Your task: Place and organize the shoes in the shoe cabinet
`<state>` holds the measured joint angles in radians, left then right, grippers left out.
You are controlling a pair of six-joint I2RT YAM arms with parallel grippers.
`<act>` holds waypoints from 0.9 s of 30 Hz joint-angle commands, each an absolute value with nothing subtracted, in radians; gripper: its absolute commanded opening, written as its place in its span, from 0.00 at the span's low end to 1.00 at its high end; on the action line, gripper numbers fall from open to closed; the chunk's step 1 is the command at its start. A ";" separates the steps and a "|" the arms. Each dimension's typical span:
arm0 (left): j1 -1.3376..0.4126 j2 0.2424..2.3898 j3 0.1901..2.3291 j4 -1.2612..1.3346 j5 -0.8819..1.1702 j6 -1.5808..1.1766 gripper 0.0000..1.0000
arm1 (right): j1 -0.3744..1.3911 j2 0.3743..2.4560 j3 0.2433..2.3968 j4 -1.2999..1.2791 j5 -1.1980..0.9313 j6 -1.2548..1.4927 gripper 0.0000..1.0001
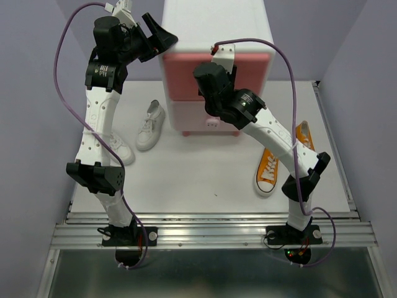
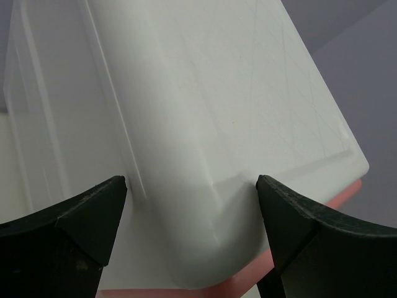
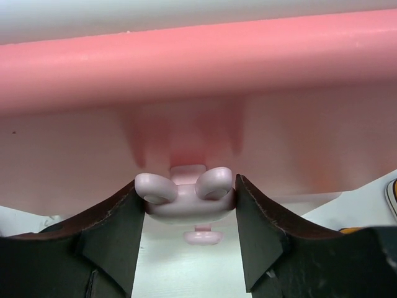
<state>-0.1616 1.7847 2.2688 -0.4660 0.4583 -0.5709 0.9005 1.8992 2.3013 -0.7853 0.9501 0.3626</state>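
The shoe cabinet [image 1: 214, 25] stands at the back, white with a dark pink upper drawer front [image 3: 198, 56] and a paler lower one. My right gripper [image 3: 186, 186] is shut on the upper drawer's bunny knob [image 3: 185, 197], a finger touching each side. The lower knob [image 3: 201, 236] shows below it. At the cabinet's top left corner [image 2: 205, 248] my left gripper [image 2: 191, 183] hangs open and holds nothing. Two white shoes [image 1: 151, 126] [image 1: 121, 149] lie left of the cabinet. Two orange shoes [image 1: 268, 169] [image 1: 304, 136] lie to the right, partly behind the right arm.
The white table mat [image 1: 198, 180] ends at a metal rail [image 1: 211, 233] near the arm bases. Grey walls close in on both sides. The left arm's elbow [image 1: 96, 177] is raised high above the table.
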 commanded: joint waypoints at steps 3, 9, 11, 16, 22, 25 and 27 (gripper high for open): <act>-0.158 1.818 2.258 -0.554 0.431 -0.534 0.96 | 0.888 1.795 2.168 -0.698 0.851 0.383 0.06; -0.160 1.832 2.250 -0.555 0.410 -0.543 0.95 | 0.888 1.620 1.942 -0.632 0.718 0.451 0.01; -0.160 1.830 2.244 -0.555 0.400 -0.543 0.95 | 0.888 1.600 1.908 -0.653 0.681 0.463 0.01; -0.166 1.821 2.215 -0.575 0.370 -0.532 0.95 | 0.897 1.546 1.846 -0.689 0.595 0.489 0.01; -0.187 1.810 2.181 -0.584 0.324 -0.509 0.95 | 0.916 1.494 1.812 -0.741 0.588 0.531 0.01; -0.192 1.806 2.160 -0.594 0.308 -0.505 0.94 | 0.948 1.477 1.813 -0.781 0.574 0.569 0.01; -0.193 1.801 2.148 -0.594 0.299 -0.505 0.94 | 0.977 1.467 1.822 -0.820 0.584 0.600 0.01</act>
